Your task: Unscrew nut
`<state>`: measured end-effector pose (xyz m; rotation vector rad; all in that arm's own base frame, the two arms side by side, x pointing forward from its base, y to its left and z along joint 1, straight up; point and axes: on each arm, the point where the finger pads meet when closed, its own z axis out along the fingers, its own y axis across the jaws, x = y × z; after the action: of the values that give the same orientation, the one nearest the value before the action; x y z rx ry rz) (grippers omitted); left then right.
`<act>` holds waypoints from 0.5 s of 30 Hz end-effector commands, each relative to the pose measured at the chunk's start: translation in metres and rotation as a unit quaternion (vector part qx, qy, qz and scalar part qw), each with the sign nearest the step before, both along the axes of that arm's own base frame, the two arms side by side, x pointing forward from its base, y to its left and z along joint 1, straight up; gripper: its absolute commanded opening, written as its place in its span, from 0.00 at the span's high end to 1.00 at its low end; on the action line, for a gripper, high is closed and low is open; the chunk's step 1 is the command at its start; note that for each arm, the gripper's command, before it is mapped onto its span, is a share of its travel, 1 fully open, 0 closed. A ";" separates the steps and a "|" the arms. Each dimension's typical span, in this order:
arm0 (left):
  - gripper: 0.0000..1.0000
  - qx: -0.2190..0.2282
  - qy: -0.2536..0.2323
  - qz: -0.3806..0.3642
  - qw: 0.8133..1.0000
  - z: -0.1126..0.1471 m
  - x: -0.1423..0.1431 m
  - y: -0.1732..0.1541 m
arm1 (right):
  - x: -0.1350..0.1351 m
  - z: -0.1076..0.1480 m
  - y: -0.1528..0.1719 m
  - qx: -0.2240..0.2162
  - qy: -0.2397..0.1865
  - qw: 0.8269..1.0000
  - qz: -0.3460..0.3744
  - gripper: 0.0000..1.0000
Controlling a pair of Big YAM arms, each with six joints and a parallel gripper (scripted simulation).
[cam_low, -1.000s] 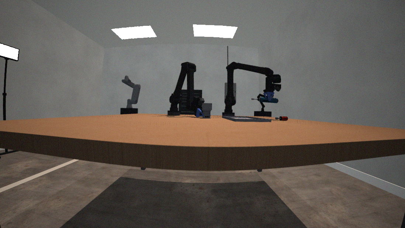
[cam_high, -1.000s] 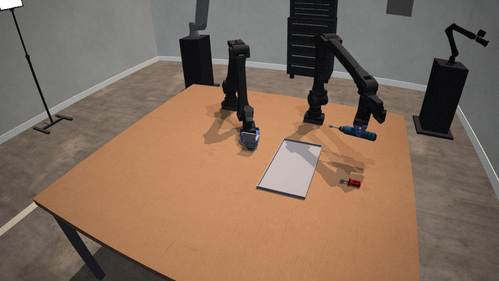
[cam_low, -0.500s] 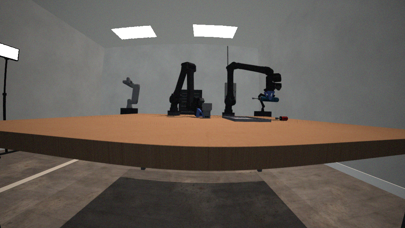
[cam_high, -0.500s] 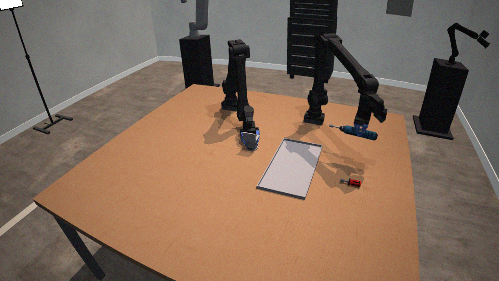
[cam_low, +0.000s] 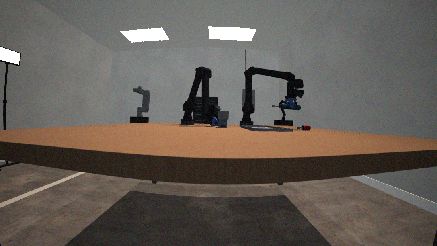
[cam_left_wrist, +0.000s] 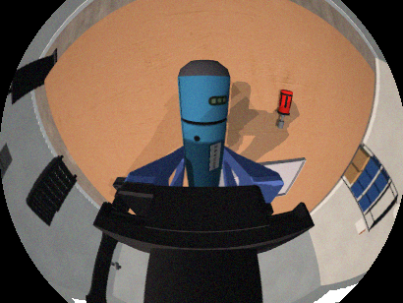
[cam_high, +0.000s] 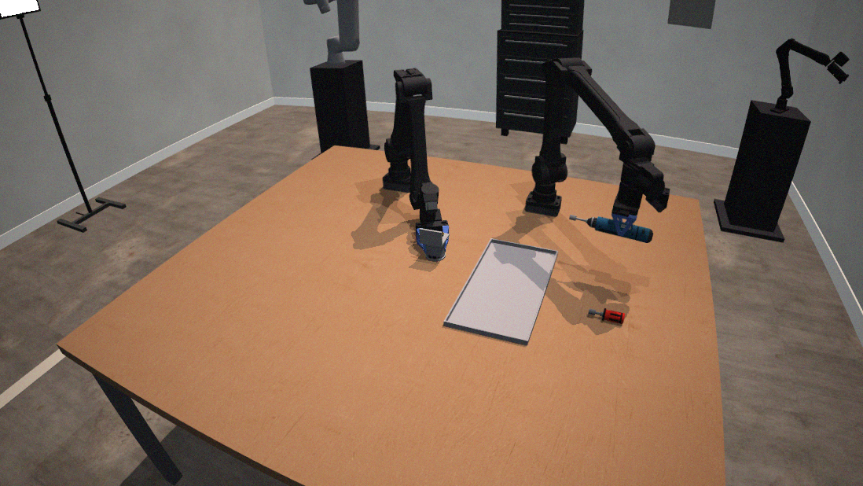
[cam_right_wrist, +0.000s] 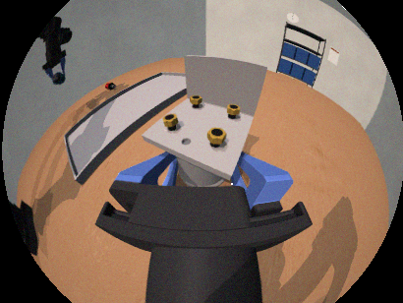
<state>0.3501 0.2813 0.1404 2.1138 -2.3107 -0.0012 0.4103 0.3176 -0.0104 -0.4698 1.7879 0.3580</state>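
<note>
My left gripper is shut on the electric nut driver. The driver hangs level above the table, its socket pointing left in the top and exterior views, well away from the module. My right gripper is low, shut on the standing joint module, one finger on each side. The grey bracket sits on the module. Gold nuts are on its plate beside an open hole; I cannot tell which is fully down.
A shallow grey tray lies between the module and a short red-handled tool. The red tool lies on its side on the table. The driver is behind the red tool and high up.
</note>
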 end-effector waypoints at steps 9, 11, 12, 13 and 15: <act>0.58 0.029 -0.038 -0.006 0.999 0.039 0.028 0.013 | -0.003 -0.016 -0.003 -0.017 0.013 1.000 0.001 0.41; 0.58 0.028 -0.036 -0.006 0.999 0.038 0.028 0.013 | -0.003 -0.016 -0.003 -0.017 0.013 1.000 0.001 0.41; 0.58 0.027 -0.035 -0.006 0.999 0.037 0.028 0.013 | -0.003 -0.016 -0.003 -0.017 0.013 1.000 0.001 0.41; 0.58 0.026 -0.033 -0.006 0.999 0.037 0.028 0.013 | -0.003 -0.016 -0.003 -0.017 0.013 1.000 0.001 0.41; 0.58 0.025 -0.033 -0.006 0.999 0.036 0.028 0.013 | -0.003 -0.016 -0.003 -0.017 0.013 1.000 0.001 0.41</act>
<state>0.3512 0.2821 0.1416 2.1160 -2.3135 -0.0009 0.4103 0.3176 -0.0104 -0.4698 1.7879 0.3580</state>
